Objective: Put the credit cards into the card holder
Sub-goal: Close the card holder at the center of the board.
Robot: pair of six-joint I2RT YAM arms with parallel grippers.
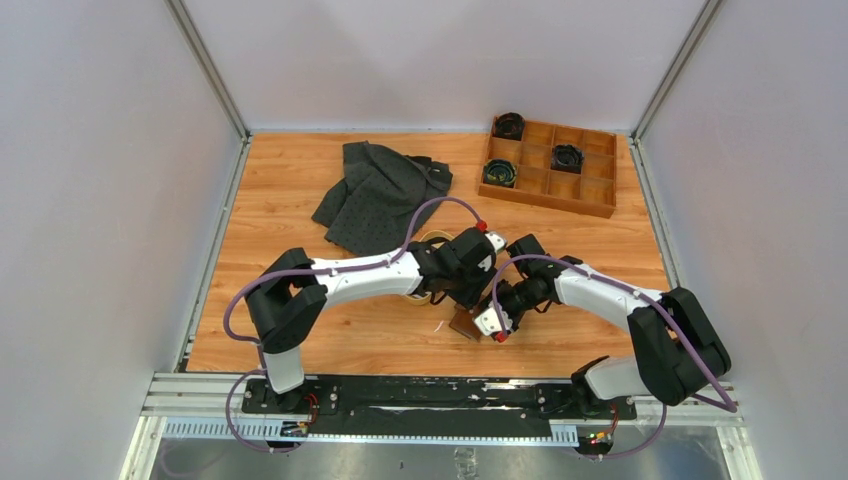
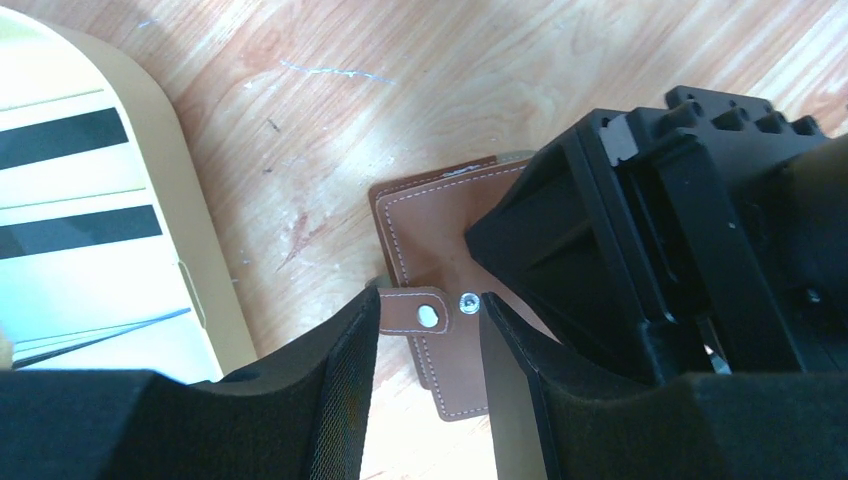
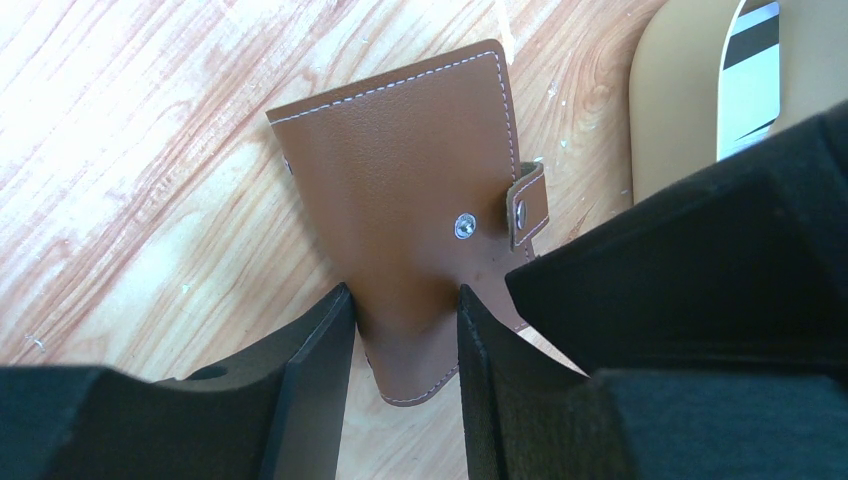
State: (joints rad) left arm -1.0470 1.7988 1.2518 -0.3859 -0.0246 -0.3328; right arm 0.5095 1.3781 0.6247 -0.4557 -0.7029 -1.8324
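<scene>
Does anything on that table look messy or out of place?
A dark grey cloth lies crumpled at the back of the table, not folded. The brown card holder has its snap strap undone and hanging loose. Nothing looks spilled or broken.

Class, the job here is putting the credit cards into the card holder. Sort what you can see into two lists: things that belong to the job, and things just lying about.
Belongs to the job:
- card holder, brown leather, snap undone
- credit cards, striped, lying in the tray
- left gripper
- right gripper

Just lying about:
- tan tray
- grey cloth
- wooden compartment box
</scene>
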